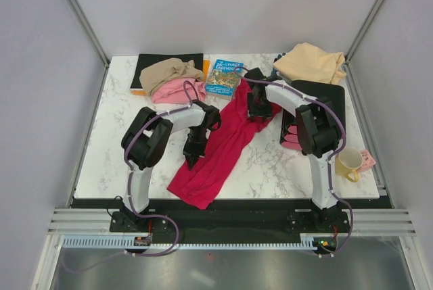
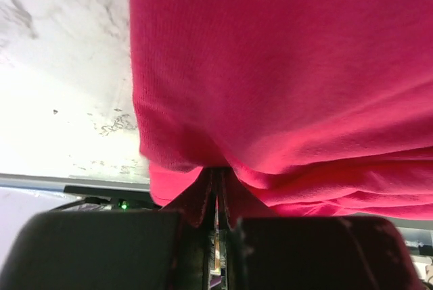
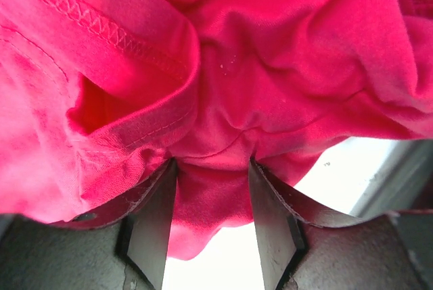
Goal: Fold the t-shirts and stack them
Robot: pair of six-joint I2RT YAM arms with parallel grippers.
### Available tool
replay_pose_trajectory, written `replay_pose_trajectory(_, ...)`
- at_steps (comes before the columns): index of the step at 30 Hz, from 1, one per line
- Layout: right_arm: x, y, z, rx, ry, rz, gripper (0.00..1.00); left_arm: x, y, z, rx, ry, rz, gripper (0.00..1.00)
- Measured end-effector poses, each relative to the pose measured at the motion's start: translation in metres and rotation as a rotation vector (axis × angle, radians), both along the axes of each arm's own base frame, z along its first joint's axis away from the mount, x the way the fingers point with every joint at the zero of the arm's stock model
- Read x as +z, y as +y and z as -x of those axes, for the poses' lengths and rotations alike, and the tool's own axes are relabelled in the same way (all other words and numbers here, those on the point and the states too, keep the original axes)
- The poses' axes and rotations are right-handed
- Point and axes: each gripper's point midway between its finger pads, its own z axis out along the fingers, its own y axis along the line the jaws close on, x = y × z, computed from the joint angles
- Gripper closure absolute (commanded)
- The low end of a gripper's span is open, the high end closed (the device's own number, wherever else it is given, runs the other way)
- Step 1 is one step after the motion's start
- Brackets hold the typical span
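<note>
The crimson red t-shirt lies stretched in a long diagonal band across the middle of the table. My left gripper is shut on its left edge; in the left wrist view the gripper pinches a thin fold of the red cloth. My right gripper is at the shirt's far end; in the right wrist view the gripper is part open, with a thick bunch of red cloth between its fingers. The tan-brown shirt and pink shirt lie crumpled at the back left. The peach-cream shirt lies at the back right.
A black mat lies under the tan and pink shirts. A blue illustrated book lies at the back centre. A black tray sits on the right behind the right arm. A yellow mug stands near the right front edge.
</note>
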Motion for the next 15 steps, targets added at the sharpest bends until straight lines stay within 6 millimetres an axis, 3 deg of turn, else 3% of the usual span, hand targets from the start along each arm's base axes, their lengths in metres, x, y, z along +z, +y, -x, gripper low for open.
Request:
replay_pose_trajectory(5,0.006,-0.006,0.007,-0.006,0.016,0.022,0.42,0.0,-0.006,-0.008,-0.003,-0.027,0.021,0.98)
replay_pose_trajectory(8,0.019,-0.008,0.009,-0.008,0.009,0.022,0.4,0.001,-0.007,-0.01,-0.005,-0.038,0.023,0.87)
replay_pose_trajectory(11,0.044,-0.006,0.003,-0.004,-0.035,0.006,0.4,0.001,-0.007,-0.015,-0.01,-0.06,0.018,0.84)
replay_pose_trajectory(15,0.094,0.002,-0.013,0.002,-0.153,-0.047,0.4,0.006,-0.01,-0.027,-0.013,-0.102,0.017,0.83)
